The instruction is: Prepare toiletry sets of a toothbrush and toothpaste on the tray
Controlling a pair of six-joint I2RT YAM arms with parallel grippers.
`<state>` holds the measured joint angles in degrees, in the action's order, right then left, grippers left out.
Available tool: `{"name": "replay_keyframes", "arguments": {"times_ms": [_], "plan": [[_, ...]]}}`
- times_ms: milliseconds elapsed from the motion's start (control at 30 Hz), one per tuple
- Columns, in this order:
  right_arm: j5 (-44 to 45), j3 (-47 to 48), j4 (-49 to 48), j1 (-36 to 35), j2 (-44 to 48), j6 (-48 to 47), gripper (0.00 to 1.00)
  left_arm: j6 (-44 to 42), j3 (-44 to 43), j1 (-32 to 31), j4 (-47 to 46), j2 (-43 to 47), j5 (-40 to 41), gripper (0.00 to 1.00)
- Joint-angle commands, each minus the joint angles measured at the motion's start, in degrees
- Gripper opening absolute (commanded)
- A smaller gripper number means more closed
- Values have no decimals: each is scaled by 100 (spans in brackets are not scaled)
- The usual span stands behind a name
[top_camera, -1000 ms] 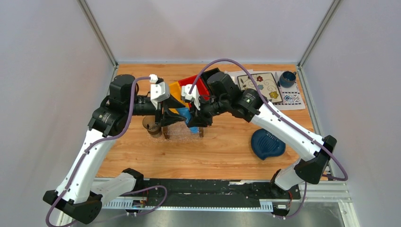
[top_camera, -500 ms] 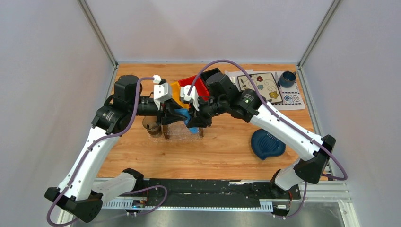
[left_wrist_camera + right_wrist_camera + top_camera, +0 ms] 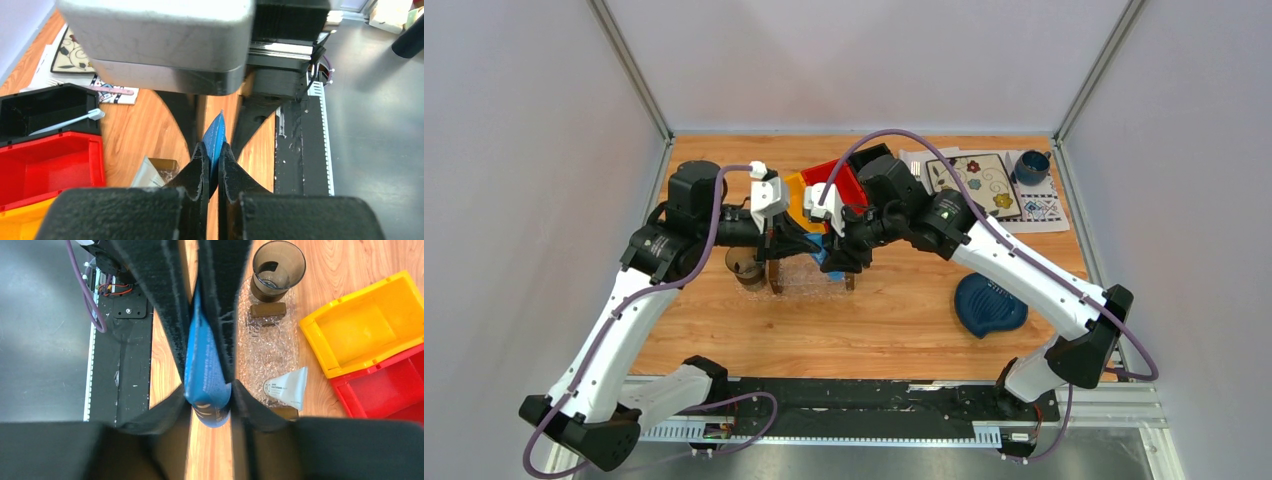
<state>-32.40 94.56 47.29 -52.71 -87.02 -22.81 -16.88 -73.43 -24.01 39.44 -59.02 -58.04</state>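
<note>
A: Where's the toothpaste tube (image 3: 202,360)?
B: Between both pairs of jaws. The left gripper (image 3: 212,150) has its crimped end, the right gripper (image 3: 210,390) its cap end.
A: Below the jaws?
B: The tray (image 3: 265,347), slightly to one side, with the second tube (image 3: 287,387) lying on it. The cup (image 3: 277,267) is just beside the tray's end.

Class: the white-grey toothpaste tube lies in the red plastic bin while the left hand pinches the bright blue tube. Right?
No: the white-grey toothpaste tube lies on the clear textured tray (right wrist view); the left hand does pinch the bright blue tube.
</note>
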Motion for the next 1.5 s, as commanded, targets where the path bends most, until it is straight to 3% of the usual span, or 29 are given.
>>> {"name": "replay_keyframes", "arguments": {"times_ms": [0, 100, 233, 567, 867, 1467], "plan": [[339, 238, -238, -20, 98, 57, 41, -96, 118, -25, -261, 215, 406, 0], [533, 229, -238, -20, 159, 57, 52, -96, 232, -16, -305, 312, 661, 0], [753, 203, -237, 23, 230, 40, 57, -148, 294, 1, -270, 444, 1031, 0], [1262, 45, -220, 305, 370, 118, 58, -227, 601, 81, -375, 752, 2401, 0], [1605, -148, -439, 823, 537, 514, 59, -8, 1050, 247, -849, 779, 2956, 0], [1746, -870, -888, 1254, 1021, 663, 60, 1240, 1577, 309, -1886, 76, 3194, 0]]}}
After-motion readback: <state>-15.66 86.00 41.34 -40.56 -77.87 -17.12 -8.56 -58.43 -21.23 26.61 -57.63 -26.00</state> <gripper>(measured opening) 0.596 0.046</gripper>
